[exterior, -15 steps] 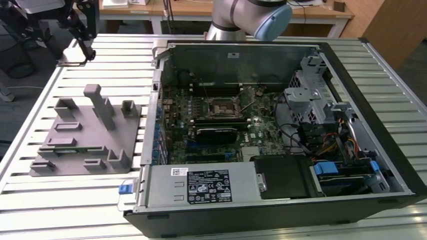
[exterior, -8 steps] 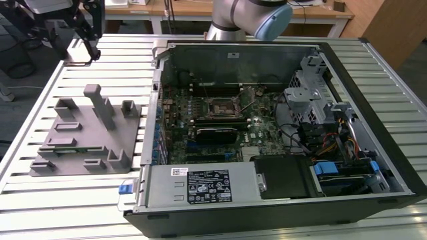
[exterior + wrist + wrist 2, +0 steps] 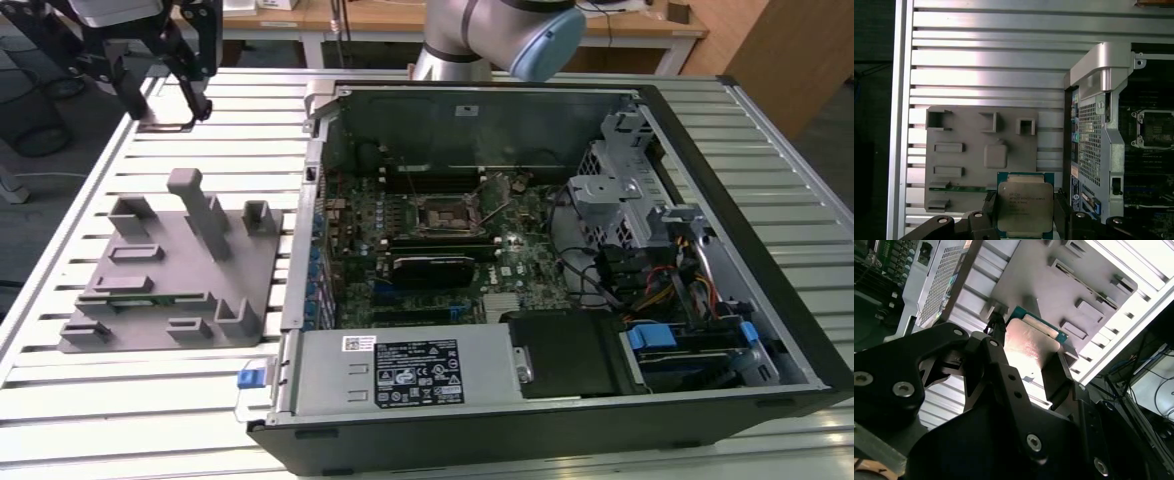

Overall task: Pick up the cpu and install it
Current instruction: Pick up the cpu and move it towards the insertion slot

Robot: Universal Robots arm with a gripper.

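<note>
While jaws clamp the cpu (image 3: 1024, 207), its lid txt is unreadable.

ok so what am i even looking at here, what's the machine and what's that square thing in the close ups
It is one robot arm working over a slatted metal table. The exterior view comes from a camera off the arm. The two wrist views come from cameras riding on the arm, near its gripper, the black two-fingered claw.

On the table sits an open computer case. The socket on its motherboard looks empty. At the exterior view's left lies a grey holder tray with slots for parts.

In both wrist views the gripper clamps a small square chip with a silver top. That is the cpu, held away from the case and not yet in the socket.
</note>
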